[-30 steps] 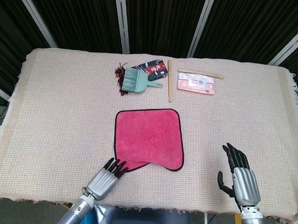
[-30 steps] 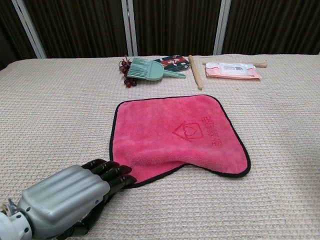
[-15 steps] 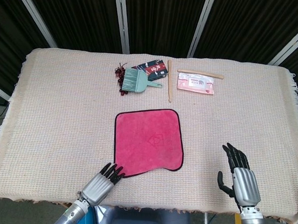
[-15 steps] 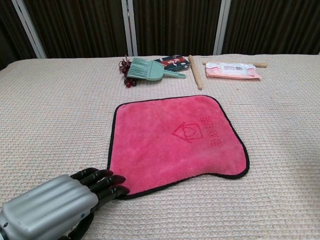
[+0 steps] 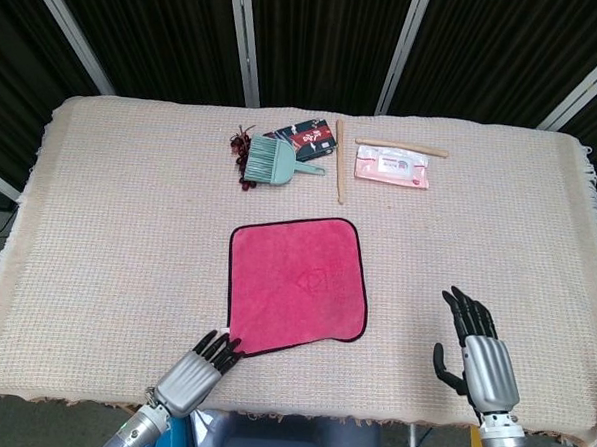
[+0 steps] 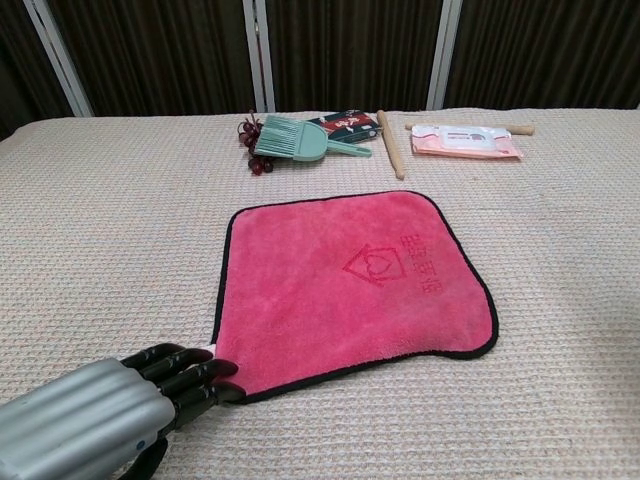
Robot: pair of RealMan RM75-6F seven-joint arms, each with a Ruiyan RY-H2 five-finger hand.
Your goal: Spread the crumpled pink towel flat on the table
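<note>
1. The pink towel lies pretty much flat in the middle of the table, black-trimmed edge visible all round. Its near-left corner is pulled out into a point.
2. The left hand is right at that near-left corner, fingertips touching the towel's edge. Can't tell if it's actually pinching the corner or just resting against it.
3. The right hand sits well off to the right of the towel near the table's front edge, fingers spread, holding nothing.
4. Behind the towel, along the far side: a teal brush with some dark red beads beside it and a dark patterned packet behind it.
5. Right of the brush there's a wooden stick, then a pink wipes pack with another wooden stick just behind it.
</note>
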